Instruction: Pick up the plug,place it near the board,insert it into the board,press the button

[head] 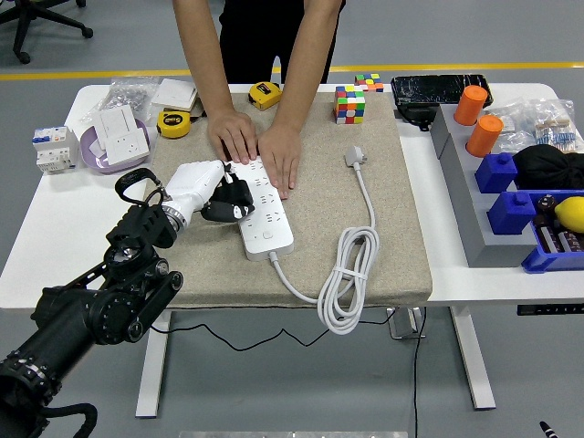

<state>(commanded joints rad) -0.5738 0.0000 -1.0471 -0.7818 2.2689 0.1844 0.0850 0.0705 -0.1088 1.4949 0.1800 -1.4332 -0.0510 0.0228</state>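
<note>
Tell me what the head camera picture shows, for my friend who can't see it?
The left robot hand holds a black plug at the white power strip, which a person's hands press onto a beige mat. The strip's white cable lies coiled nearby.
</note>
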